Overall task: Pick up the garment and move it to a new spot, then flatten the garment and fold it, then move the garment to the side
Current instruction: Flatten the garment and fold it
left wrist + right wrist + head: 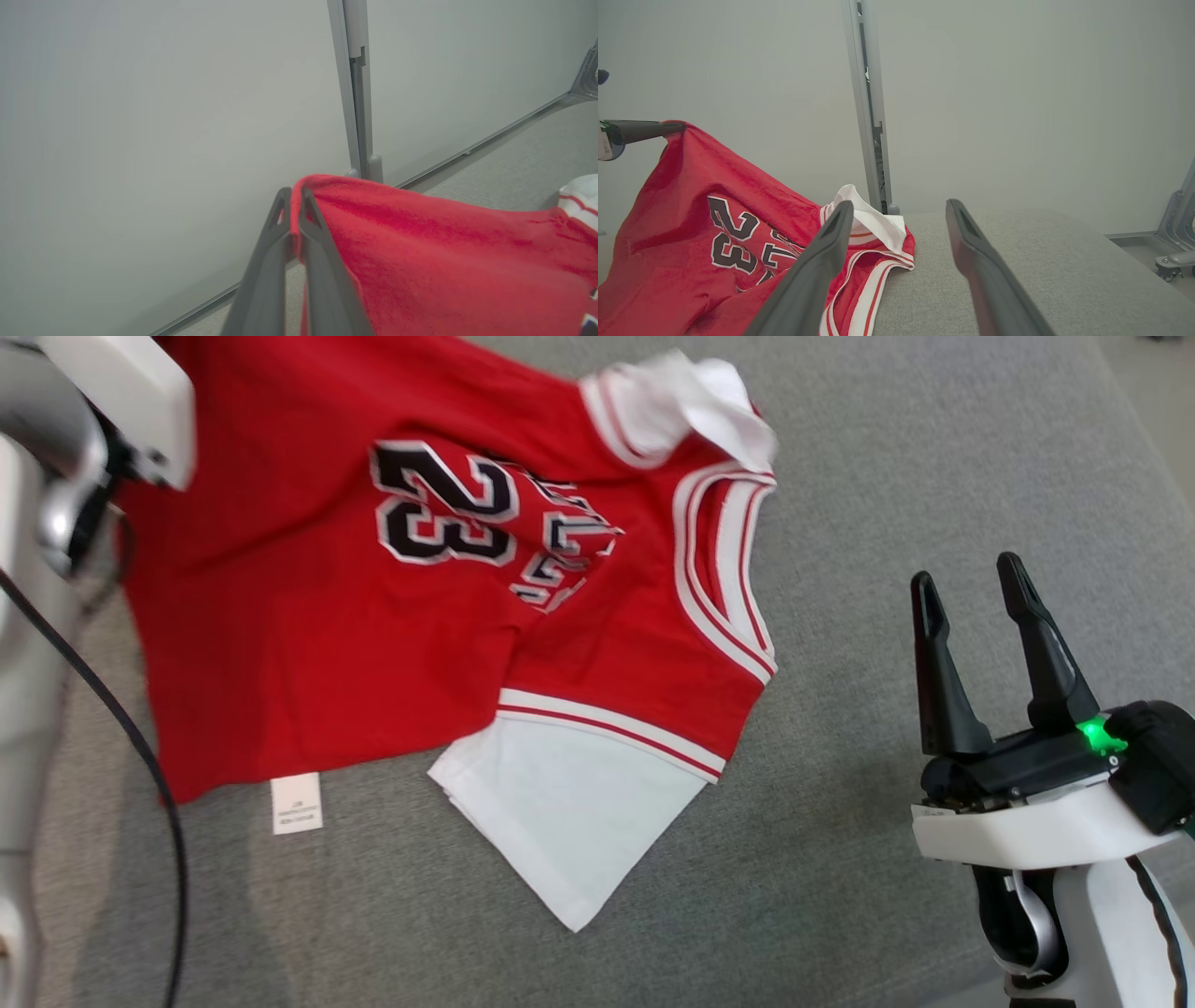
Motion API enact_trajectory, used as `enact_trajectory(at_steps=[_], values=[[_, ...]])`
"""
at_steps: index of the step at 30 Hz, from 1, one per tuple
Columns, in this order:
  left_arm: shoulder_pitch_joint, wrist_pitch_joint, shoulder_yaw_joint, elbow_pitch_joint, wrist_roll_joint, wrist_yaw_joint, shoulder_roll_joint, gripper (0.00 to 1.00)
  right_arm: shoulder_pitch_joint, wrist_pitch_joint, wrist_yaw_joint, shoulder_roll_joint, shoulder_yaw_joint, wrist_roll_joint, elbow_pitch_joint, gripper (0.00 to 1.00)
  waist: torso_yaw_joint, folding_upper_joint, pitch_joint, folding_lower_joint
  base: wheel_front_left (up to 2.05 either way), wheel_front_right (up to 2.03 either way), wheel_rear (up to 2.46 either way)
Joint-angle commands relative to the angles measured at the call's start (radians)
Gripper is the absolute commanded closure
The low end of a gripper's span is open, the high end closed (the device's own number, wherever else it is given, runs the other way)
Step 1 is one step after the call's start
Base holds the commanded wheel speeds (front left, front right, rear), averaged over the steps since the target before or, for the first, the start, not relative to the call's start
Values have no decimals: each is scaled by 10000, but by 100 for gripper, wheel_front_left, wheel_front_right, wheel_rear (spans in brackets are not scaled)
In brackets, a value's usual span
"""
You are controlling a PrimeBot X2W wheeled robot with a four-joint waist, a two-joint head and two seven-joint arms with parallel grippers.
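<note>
L gripper (pixel 292 193) raised, pinching jersey (pixel 308 644) — R gripper (pixel 966 571) raised too, splayed.

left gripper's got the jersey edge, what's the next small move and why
Probably open the left gripper so the jersey drops onto the gray surface: its jaws are shut on the raised red edge, while most of the cloth lies on it. The right gripper is open, apart.
</note>
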Motion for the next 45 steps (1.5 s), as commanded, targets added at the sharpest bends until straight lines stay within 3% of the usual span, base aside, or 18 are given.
enact_trajectory(at_steps=[1,6,7,8,9,14,22,25,30,36,45], values=[[-646,167,-49,437,269,1,301,100,-211,-5,1,44,18,128,5,0,-515,0,614,0,0,0,0],[-1769,353,-220,2018,658,167,661,100,-377,-5,1,194,229,241,57,0,-945,0,1079,0,0,0,0],[-1887,269,-242,2312,753,281,724,95,-384,-5,1,214,259,265,68,0,-1001,0,1134,0,0,0,0],[-2026,132,-251,2570,873,482,792,16,-403,-5,1,231,287,275,75,0,-1044,0,1178,0,0,0,0],[-2102,5,-232,2821,893,654,776,0,-438,-5,1,240,294,286,78,0,-1067,0,1205,0,0,0,0],[-2176,-712,-11,3870,636,1017,548,0,-460,-5,1,254,266,267,127,0,-978,0,1049,0,0,0,0],[-1875,-2309,203,4361,108,809,42,0,-276,-5,1,233,198,15,143,0,-313,0,338,0,0,0,0],[-1368,-3476,315,4223,-224,542,-385,0,-63,-5,1,36,122,-116,196,0,279,0,-157,0,0,0,0],[-165,-4118,455,3778,-664,359,-955,0,262,-5,1,-283,90,-239,265,0,1030,0,-932,0,0,0,0],[2066,-4304,813,2256,-1200,569,-1647,0,697,-5,1,-625,71,-313,387,0,1863,0,-1812,0,0,0,0],[6558,-4312,1067,-1790,-998,758,-2304,0,1183,-5,1,-886,215,-297,513,0,2759,0,-2650,0,0,0,0]])
